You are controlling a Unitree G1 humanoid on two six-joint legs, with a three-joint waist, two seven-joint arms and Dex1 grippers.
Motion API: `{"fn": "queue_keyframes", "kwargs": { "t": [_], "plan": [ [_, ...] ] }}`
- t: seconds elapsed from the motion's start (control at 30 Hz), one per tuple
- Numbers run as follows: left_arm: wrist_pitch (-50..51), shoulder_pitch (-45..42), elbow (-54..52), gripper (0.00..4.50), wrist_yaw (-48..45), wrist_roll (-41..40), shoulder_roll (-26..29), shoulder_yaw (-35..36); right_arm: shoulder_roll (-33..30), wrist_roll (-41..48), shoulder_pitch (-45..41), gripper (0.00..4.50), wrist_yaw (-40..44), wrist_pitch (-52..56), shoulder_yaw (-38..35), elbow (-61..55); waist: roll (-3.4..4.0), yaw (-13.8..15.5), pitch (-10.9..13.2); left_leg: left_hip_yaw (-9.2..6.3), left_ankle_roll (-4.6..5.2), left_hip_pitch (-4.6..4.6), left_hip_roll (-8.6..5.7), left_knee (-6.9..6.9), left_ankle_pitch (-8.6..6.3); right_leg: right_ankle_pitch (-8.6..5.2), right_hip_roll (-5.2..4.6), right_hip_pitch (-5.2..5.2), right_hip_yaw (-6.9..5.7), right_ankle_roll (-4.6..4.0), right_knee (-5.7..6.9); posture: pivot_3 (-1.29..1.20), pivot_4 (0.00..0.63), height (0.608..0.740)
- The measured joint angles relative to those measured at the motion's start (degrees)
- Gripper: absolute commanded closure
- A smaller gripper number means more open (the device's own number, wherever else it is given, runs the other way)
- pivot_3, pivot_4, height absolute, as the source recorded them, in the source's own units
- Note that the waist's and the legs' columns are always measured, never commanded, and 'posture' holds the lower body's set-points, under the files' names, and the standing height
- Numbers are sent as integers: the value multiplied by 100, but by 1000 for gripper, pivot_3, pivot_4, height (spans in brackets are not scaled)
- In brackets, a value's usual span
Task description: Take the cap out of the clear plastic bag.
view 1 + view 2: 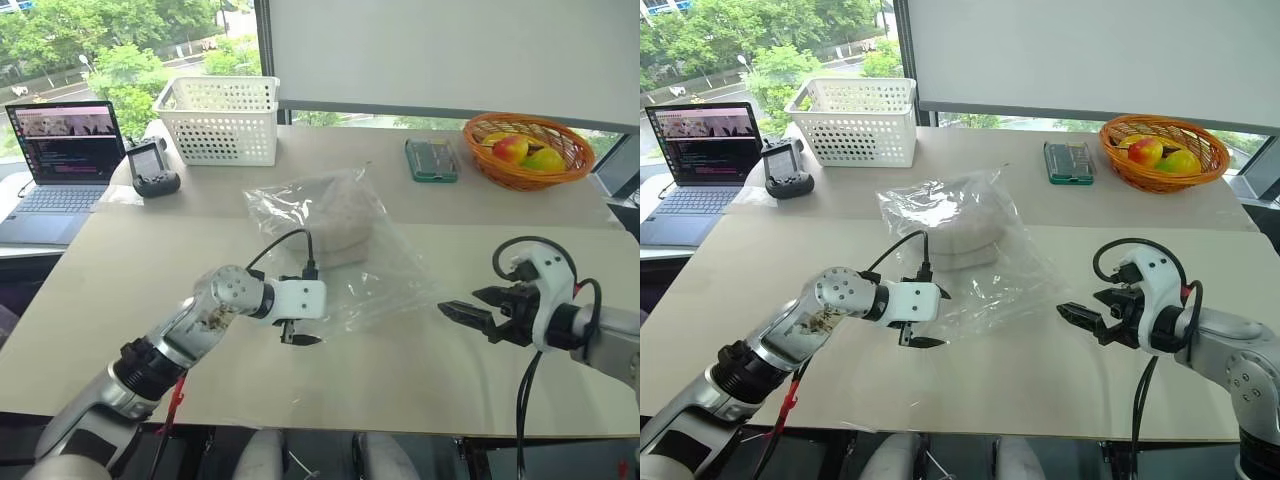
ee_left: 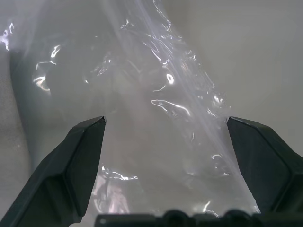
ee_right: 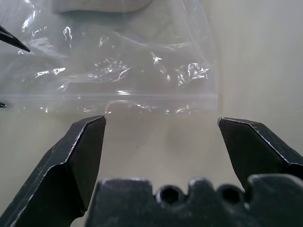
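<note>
The clear plastic bag (image 1: 350, 270) lies flat in the middle of the table. The pale cap (image 1: 335, 215) sits inside it, toward the far end. My left gripper (image 1: 300, 333) hovers open at the bag's near left corner, pointing down and to the right. In the left wrist view the crinkled bag (image 2: 156, 94) lies between and beyond the spread fingers (image 2: 75, 161). My right gripper (image 1: 460, 303) is open, just right of the bag's near right corner and pointing left at it. In the right wrist view the bag's sealed edge (image 3: 118, 97) runs ahead of the open fingers (image 3: 80, 156), apart from them.
At the back stand a white perforated basket (image 1: 220, 120), a green box (image 1: 431, 160) and an orange wicker basket (image 1: 500, 170) with fruit. A laptop (image 1: 60, 160) and a black controller (image 1: 153, 170) sit at the far left. Bare table (image 1: 400, 380) lies in front of the bag.
</note>
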Motion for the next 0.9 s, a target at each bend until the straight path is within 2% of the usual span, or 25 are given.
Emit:
{"fn": "queue_keyframes", "kwargs": {
  "t": [0.33,0.67,0.9],
  "plan": [
    [945,44,-376,122,95,-149,-127,106,-777,805,424,0,1548,-511,-114,-465,0,1,-1,-2,1,4,2,13,0,-1,2,8,-3,4,3,0,150,740],
    [480,7,-208,122,610,663,-147,-290,-1041,782,-2,0,1717,-906,257,-241,1,20,-1,-3,1,8,3,19,0,0,3,12,-2,2,8,0,150,740],
    [415,-9,158,122,1321,1023,-415,-69,-1068,674,-66,0,1723,-1101,533,-50,1,13,-1,-2,1,5,4,33,0,4,3,10,0,4,14,0,150,740]
  ]
}}
